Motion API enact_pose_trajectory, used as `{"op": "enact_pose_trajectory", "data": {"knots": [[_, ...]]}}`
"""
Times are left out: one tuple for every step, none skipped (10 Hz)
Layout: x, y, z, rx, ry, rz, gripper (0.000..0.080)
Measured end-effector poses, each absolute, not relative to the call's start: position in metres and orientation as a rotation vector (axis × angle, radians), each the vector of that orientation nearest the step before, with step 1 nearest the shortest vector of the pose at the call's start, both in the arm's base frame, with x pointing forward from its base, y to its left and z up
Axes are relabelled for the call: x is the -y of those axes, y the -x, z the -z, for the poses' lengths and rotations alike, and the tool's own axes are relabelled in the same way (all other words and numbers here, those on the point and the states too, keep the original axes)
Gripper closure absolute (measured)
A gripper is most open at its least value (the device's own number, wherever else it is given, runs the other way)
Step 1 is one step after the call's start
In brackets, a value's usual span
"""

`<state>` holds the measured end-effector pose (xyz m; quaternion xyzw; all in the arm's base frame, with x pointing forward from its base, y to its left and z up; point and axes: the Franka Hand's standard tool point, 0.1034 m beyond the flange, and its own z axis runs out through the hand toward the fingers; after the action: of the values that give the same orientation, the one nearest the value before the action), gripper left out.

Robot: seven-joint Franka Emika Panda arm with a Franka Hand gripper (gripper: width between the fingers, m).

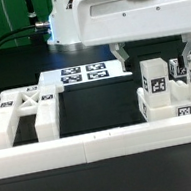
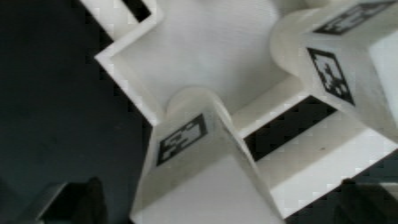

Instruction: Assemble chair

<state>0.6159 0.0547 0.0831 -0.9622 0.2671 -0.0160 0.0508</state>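
The chair parts are glossy white pieces with black-and-white tags. A cluster of upright blocks and legs (image 1: 169, 88) stands at the exterior view's right. An open frame part with a cross brace (image 1: 25, 108) lies at the left. My gripper (image 1: 156, 50) hangs just above the right cluster with its fingers wide apart and holds nothing. In the wrist view, the gripper (image 2: 222, 205) straddles a tagged leg (image 2: 187, 150) that reaches up between the dark fingertips (image 2: 75, 202). A second tagged block (image 2: 334, 62) and a flat panel (image 2: 196, 60) lie beyond it.
The marker board (image 1: 80, 74) lies flat on the black table behind the parts. A long plain white border rail (image 1: 102, 143) runs along the front edge. A green backdrop and cables are at the far left.
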Motion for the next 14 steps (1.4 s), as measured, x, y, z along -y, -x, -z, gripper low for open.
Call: {"op": "enact_pose_trajectory", "data": {"knots": [[-0.0564,-0.6155,-0.0827,-0.744,2.948,0.051,0.0150],[-0.0578,-0.6145,-0.0815,-0.655,2.970,0.053,0.0150],[-0.0575,-0.6140,-0.0803,-0.567,2.991,0.055,0.0150],[-0.0570,-0.6136,-0.0793,-0.494,3.008,0.057,0.0150],[-0.0565,-0.6135,-0.0790,-0.393,3.032,0.061,0.0150],[-0.0562,-0.6133,-0.0786,-0.353,3.038,0.061,0.0150],[-0.0542,-0.6130,-0.0778,-0.228,3.060,0.064,0.0238],[-0.0527,-0.6128,-0.0769,-0.248,3.058,0.062,0.0374],[-0.0526,-0.6128,-0.0769,-0.248,3.058,0.061,0.0374],[-0.0525,-0.6128,-0.0769,-0.249,3.059,0.062,0.0514],[-0.0525,-0.6128,-0.0769,-0.249,3.059,0.062,0.0514],[-0.0525,-0.6128,-0.0769,-0.259,3.058,0.061,0.0514],[-0.0525,-0.6128,-0.0769,-0.287,3.055,0.060,0.0514],[-0.0524,-0.6128,-0.0768,-0.293,3.054,0.059,0.0514]]}}
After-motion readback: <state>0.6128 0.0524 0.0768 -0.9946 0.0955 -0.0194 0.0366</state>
